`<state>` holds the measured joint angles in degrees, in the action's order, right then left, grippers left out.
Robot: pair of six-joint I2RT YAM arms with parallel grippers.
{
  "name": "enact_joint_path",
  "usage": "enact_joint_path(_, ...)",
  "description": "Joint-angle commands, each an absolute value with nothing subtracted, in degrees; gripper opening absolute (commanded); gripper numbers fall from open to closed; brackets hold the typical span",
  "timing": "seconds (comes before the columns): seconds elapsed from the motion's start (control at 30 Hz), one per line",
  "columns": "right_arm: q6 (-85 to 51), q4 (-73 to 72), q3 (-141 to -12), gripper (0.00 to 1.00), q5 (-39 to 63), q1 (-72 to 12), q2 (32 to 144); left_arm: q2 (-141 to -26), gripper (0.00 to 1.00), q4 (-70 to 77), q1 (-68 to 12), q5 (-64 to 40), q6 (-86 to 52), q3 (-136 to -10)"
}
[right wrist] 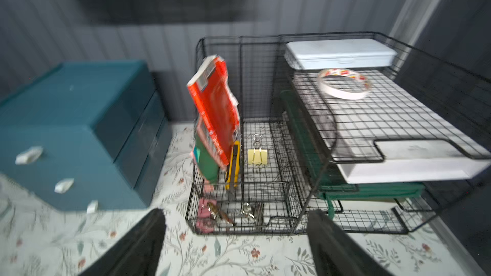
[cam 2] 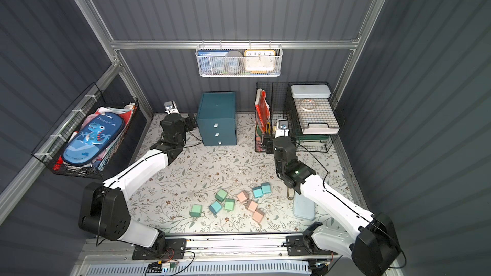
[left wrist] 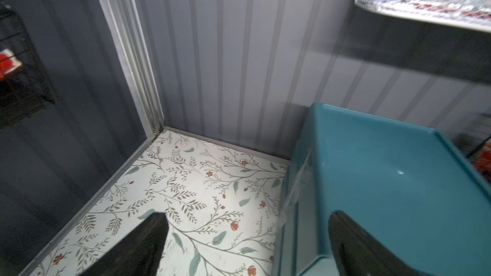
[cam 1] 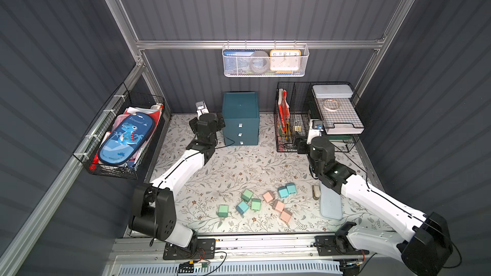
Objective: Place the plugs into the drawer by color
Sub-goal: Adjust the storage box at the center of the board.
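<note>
Nine small rounded cubes lie clustered on the near part of the table [cam 1: 225, 160]: three mint green plugs [cam 1: 247, 195], three light blue plugs [cam 1: 283, 191] and three pink plugs [cam 1: 278, 205]. The dark teal drawer [cam 1: 241, 110] stands far back, all three white-tabbed fronts shut. To its right, a black wire organizer [cam 1: 293, 96] holds a red pack [cam 1: 283, 110] and a tape roll [cam 1: 331, 104]. A left-wall basket [cam 1: 106, 172] holds a dinosaur pencil case [cam 1: 125, 139]. The left claw [left wrist: 248, 213], beside the drawer, and the right claw [right wrist: 237, 211] are both spread apart and empty.
</note>
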<state>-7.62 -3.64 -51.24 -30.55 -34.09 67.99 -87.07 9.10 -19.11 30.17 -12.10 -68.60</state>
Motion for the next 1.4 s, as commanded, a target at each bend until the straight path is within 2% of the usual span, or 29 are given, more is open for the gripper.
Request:
enact_joint_path(0.0,-12.16,7.26,-58.41,0.69,-21.64,-36.10,72.43,-88.36,0.94,-6.22,-18.90,17.32,-14.96,-75.33)
enact_joint_path(0.07,-13.52,7.93,-62.89,0.65,-17.09,-36.37,75.58,-90.27,0.90,-8.03,-18.81,12.12,-14.02,-79.67)
enact_joint_path(0.2,-16.10,9.28,-72.89,0.66,-10.91,-36.30,83.86,-97.20,0.85,-13.24,-17.52,0.45,-13.87,-91.34)
enact_joint_path(0.33,-18.82,10.01,-81.75,0.67,-10.40,-36.26,91.15,-104.32,0.74,-17.58,-13.42,-9.48,-14.49,-99.16)
enact_joint_path(0.47,-20.03,8.74,-89.21,0.76,-6.35,-35.27,97.55,-108.41,0.71,-15.07,-9.74,-13.85,-16.82,-100.93)
enact_joint_path(0.63,-25.64,15.56,-105.22,0.77,5.23,-31.60,108.85,-113.28,0.72,-17.47,-8.90,-15.37,-17.64,-105.20)
enact_joint_path(0.77,-29.64,17.44,-114.21,0.75,13.01,-29.49,116.64,-113.59,0.67,-17.05,-8.79,-16.87,-17.92,-102.92)
enact_joint_path(1.07,-30.05,19.90,-118.90,0.68,13.56,-25.66,123.39,-108.30,0.56,-13.15,-9.57,-22.43,-18.99,-94.74)
enact_joint_path(1.13,-29.72,19.18,-119.86,0.68,17.92,-24.74,124.77,-106.50,0.55,-12.58,-9.96,-23.19,-18.98,-92.38)
enact_joint_path(1.23,-31.21,12.37,-118.83,0.67,30.31,-22.85,126.31,-103.37,0.52,-11.00,-11.40,-24.59,-19.25,-87.97)
enact_joint_path(1.37,-31.91,9.00,-119.63,0.66,35.11,-22.37,127.84,-99.13,0.52,-8.72,-13.96,-24.73,-20.18,-83.19)
